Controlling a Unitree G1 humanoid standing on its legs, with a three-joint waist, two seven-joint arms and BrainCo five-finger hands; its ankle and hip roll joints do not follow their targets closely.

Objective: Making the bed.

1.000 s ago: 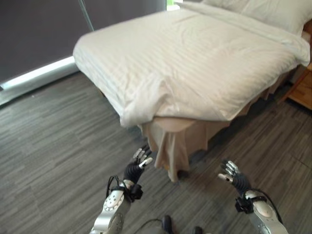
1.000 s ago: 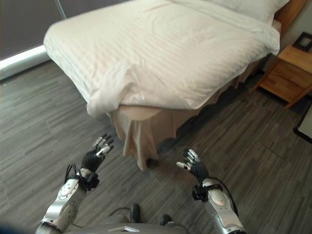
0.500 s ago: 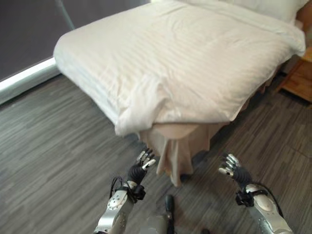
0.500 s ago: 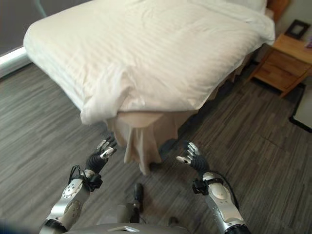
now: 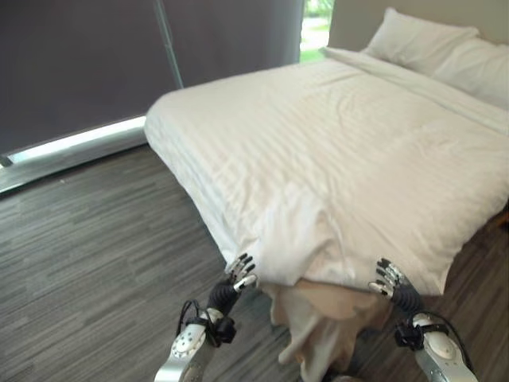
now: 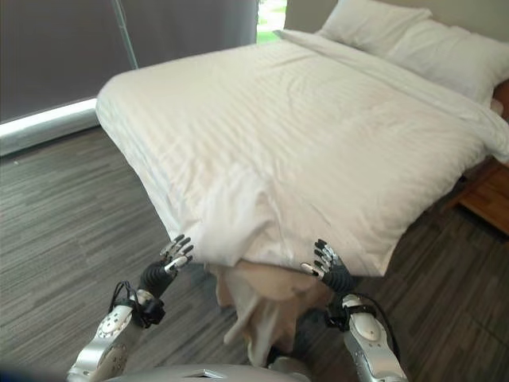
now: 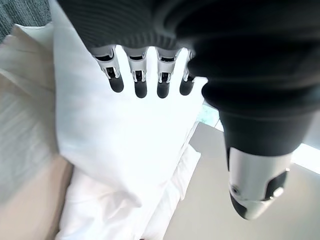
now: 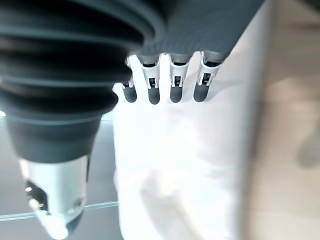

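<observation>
- Now, the bed (image 6: 334, 135) carries a white duvet (image 5: 358, 175) spread over it, its near corner bunched and hanging over a beige bed skirt (image 6: 262, 310).
- Left robot hand (image 5: 238, 273) hovers just beside that corner, fingers straight and spread, holding nothing.
- Right robot hand (image 5: 387, 280) hovers at the duvet's near edge, fingers likewise straight and spread.
- Two pillows (image 6: 413, 40) lie at the bed's far end.

The bed (image 6: 262, 298) stands on grey wood floor (image 5: 87, 231), a white striped duvet (image 6: 302, 135) spread over it, bunched at the near corner, two pillows (image 6: 413, 40) at its head
</observation>
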